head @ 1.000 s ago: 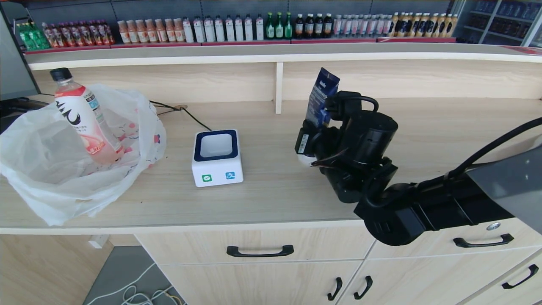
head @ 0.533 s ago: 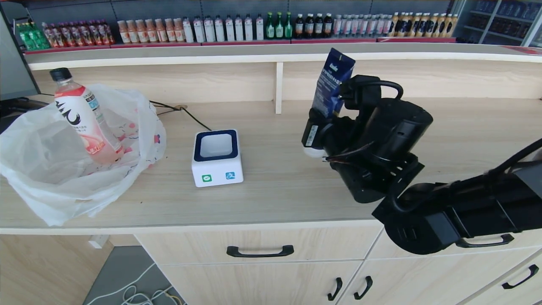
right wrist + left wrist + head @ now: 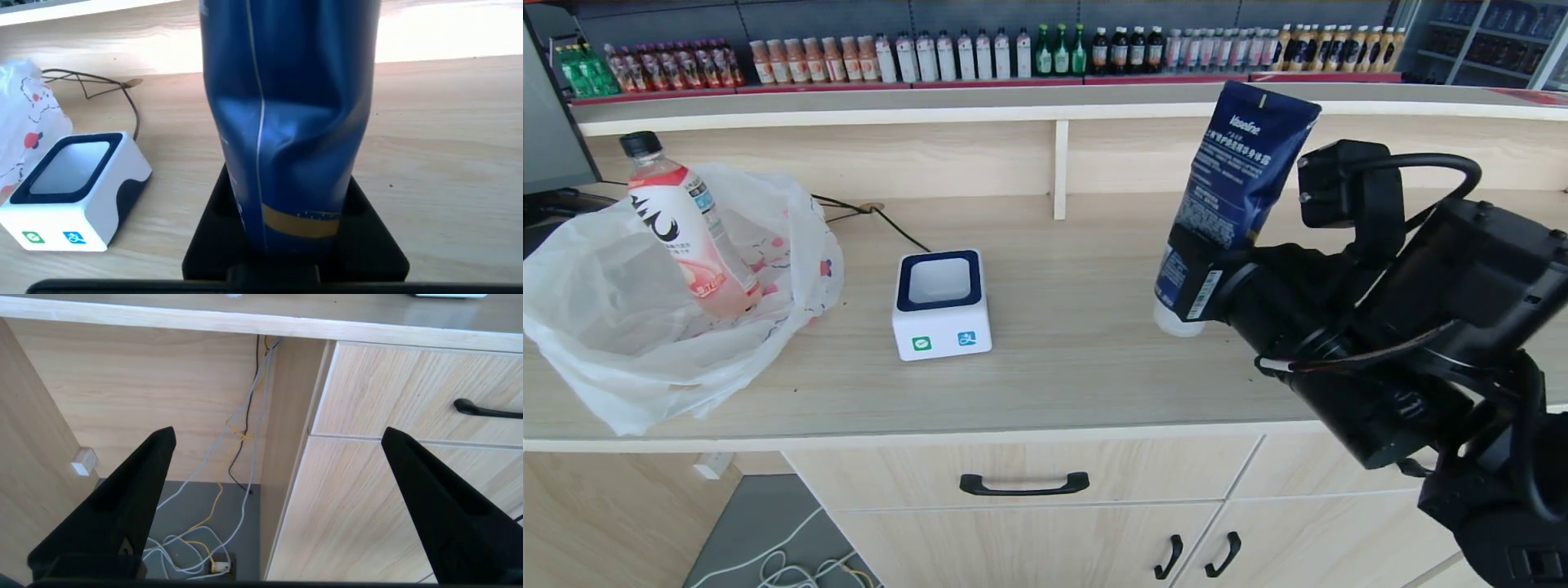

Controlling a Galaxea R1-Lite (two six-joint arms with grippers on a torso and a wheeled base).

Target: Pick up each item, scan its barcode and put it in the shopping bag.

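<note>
My right gripper (image 3: 1217, 282) is shut on a dark blue lotion tube (image 3: 1237, 192), held upright above the counter's right side, white cap down. In the right wrist view the blue tube (image 3: 286, 122) is squeezed between the jaws. The white scanner (image 3: 942, 302) with a dark blue rim sits mid-counter, to the left of the tube, and appears as the scanner (image 3: 69, 192) in the right wrist view. A white shopping bag (image 3: 613, 327) lies at the left with a pink drink bottle (image 3: 686, 229) leaning inside. My left gripper (image 3: 274, 498) hangs open below the counter edge, facing cabinet fronts.
A black cable (image 3: 882, 216) runs along the counter behind the scanner. A raised wooden ledge (image 3: 1054, 110) backs the counter, with a vertical divider (image 3: 1061, 167). Shelves of bottles (image 3: 980, 53) line the far wall. Drawers with black handles (image 3: 1023, 486) sit under the counter.
My right arm has lifted the blue tube up and to the right, nearer to the camera; the tube now faces more broadside. Bag, bottle and scanner stay put.
</note>
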